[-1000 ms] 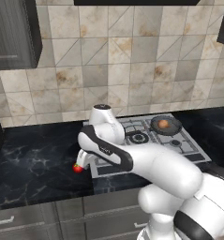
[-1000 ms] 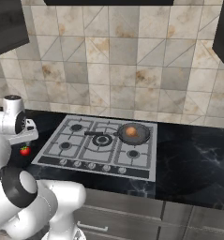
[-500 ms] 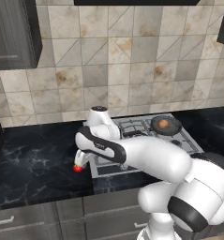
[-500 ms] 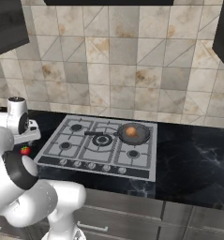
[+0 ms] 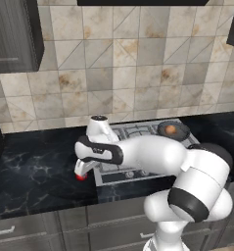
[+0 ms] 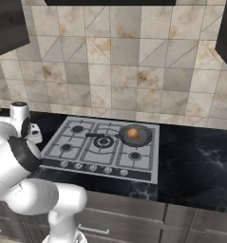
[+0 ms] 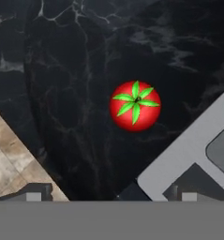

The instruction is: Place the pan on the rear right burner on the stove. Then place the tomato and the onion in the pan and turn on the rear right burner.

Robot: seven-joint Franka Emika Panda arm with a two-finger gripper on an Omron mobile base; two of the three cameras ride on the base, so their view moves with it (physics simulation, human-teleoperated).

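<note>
One tomato [image 7: 135, 106] sits on the dark surface [image 7: 76, 70] just left of the stove [image 7: 188, 154], directly below the wide-spread fingers [image 7: 108, 196].

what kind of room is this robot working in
A home-style kitchen, rendered rather than real. A gas stove with several burners and a row of knobs is set into a dark marble counter, with a pan holding an onion on it, a tiled wall behind and dark cabinets above.
</note>
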